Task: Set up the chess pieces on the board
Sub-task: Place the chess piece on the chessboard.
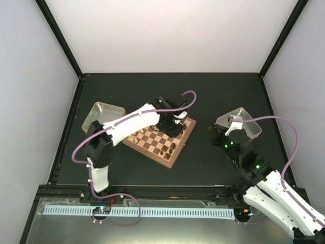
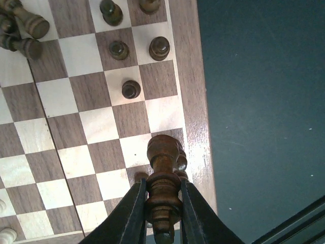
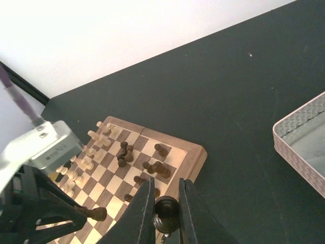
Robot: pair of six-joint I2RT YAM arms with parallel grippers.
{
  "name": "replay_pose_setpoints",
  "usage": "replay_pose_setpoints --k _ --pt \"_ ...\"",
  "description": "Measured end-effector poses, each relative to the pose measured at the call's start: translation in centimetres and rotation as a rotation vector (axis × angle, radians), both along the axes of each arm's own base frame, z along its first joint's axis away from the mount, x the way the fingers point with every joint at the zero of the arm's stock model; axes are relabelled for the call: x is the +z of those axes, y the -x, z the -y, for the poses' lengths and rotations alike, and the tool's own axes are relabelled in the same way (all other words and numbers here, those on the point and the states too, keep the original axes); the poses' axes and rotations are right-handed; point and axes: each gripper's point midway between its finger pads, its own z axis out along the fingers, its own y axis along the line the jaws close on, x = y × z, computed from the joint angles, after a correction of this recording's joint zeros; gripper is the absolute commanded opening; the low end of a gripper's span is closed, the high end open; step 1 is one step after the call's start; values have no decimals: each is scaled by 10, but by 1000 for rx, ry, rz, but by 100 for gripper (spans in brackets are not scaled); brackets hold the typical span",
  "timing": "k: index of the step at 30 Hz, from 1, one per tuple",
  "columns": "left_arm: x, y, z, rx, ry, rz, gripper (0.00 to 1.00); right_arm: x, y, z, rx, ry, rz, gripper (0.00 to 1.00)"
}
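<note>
The board (image 1: 179, 151) lies tilted in the middle of the table. My left gripper (image 2: 162, 216) is shut on a dark brown chess piece (image 2: 163, 168) and holds it over the squares by the board's rim (image 2: 189, 76). Dark pieces (image 2: 131, 89) stand on nearby squares and two lie toppled (image 2: 25, 30). My right gripper (image 3: 165, 216) is shut on another dark piece (image 3: 166, 214), off the board's right side over the table. Cream pieces (image 3: 86, 158) crowd the board's left side. Dark ones (image 3: 158, 169) are near its corner (image 3: 197, 156).
A shallow metal tray (image 1: 104, 114) sits left of the board behind the left arm. A second tray (image 1: 238, 121) stands right beside my right gripper (image 1: 221, 135), its rim (image 3: 299, 142) in the right wrist view. Black frame rails border the dark table.
</note>
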Motion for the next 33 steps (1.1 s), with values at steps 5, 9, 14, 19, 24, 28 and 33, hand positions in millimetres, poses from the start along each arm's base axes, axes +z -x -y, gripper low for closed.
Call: replay_pose_setpoints --k 5,9,14,19,24,28,33 --pt "-17 1 5 -24 -76 -50 8 -6 3 3 -7 5 -5 3" --pt "-27 -1 8 -31 -111 -79 9 -12 4 4 -8 10 -16 3" --pt "-40 -2 10 -41 -141 -107 9 -16 5 5 -10 6 -21 3" --pt "-52 -4 14 -54 -159 -128 9 -15 6 6 -12 -1 -18 3" --pt "-64 -2 15 -71 -178 -154 9 -16 6 6 -14 -6 -22 3" --pt "-68 -1 14 -79 -189 -166 12 -20 6 6 -14 -4 -29 3" --pt "-68 0 15 -89 -185 -170 18 -21 6 6 -13 -5 -31 3"
